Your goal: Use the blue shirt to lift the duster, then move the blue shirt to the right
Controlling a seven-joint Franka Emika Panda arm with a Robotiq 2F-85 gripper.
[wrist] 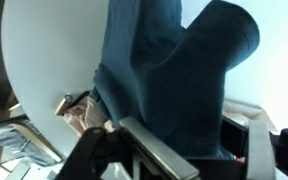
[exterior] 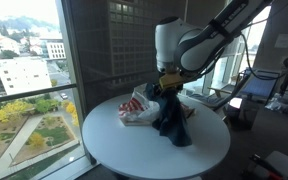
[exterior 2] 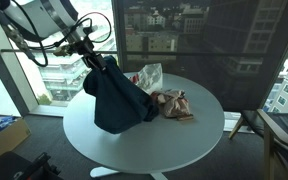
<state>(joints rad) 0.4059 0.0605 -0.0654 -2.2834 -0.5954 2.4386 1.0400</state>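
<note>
My claw (exterior 2: pixel 87 56) is clenched on the top of the blue shirt (exterior 2: pixel 114 100), and the shirt hangs from it above the round white counter (exterior 2: pixel 199 140). In both exterior views the cloth's long axis runs close to upright, from the pinched end at the claw (exterior: pixel 167 76) down to a wider, bunched lower end. That lower end of the shirt (exterior: pixel 172 122) rests on the counter (exterior: pixel 114 150), so it is not fully clear of the surface.

A crumpled plastic bag (exterior 2: pixel 149 74) lies on the counter behind the shirt. In an exterior view the bag (exterior: pixel 136 108) shows white with red on it, but I cannot make out what is inside.

The brown duster (exterior 2: pixel 172 104) lies crumpled on the counter, just beside the shirt's lower edge and next to the bag.

In the wrist view the shirt (wrist: pixel 174 70) fills most of the picture, spreading away from the claw (wrist: pixel 209 152) over the white counter (wrist: pixel 44 50). Something tan shows at the cloth's edge, too blurred for me to name.
</note>
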